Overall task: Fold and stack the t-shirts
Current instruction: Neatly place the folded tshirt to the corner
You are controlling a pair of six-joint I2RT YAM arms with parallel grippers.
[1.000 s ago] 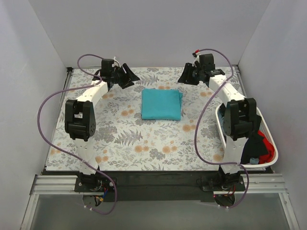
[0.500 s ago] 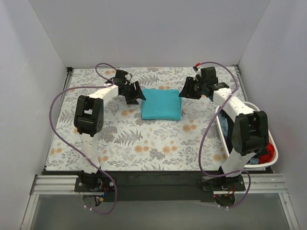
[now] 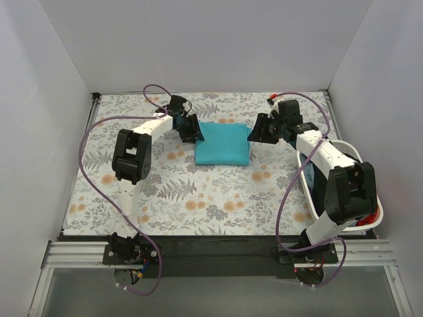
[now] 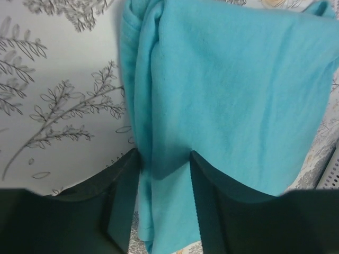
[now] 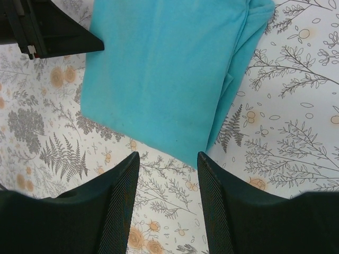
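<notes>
A teal t-shirt (image 3: pixel 222 143) lies folded into a rectangle on the floral tablecloth (image 3: pixel 165 185), in the far middle. My left gripper (image 3: pixel 193 130) is at the shirt's far left edge. In the left wrist view its jaws (image 4: pixel 164 159) stand apart astride the bunched folded edge (image 4: pixel 159 106), with cloth between them but a gap beside the left finger. My right gripper (image 3: pixel 254 131) hovers at the shirt's far right corner. Its open jaws (image 5: pixel 168 159) frame bare tablecloth just off the shirt's corner (image 5: pixel 159 69). A red shirt (image 3: pixel 377 214) peeks from the basket.
The white basket (image 3: pixel 305 173) stands at the table's right edge, mostly hidden behind my right arm. White walls close in the table on three sides. Purple cables loop off both arms. The left gripper's body (image 5: pixel 47 32) shows in the right wrist view.
Both arms have moved nearer the front, to the teal shirt. The left gripper has come onto the shirt's left edge and its jaws have narrowed.
</notes>
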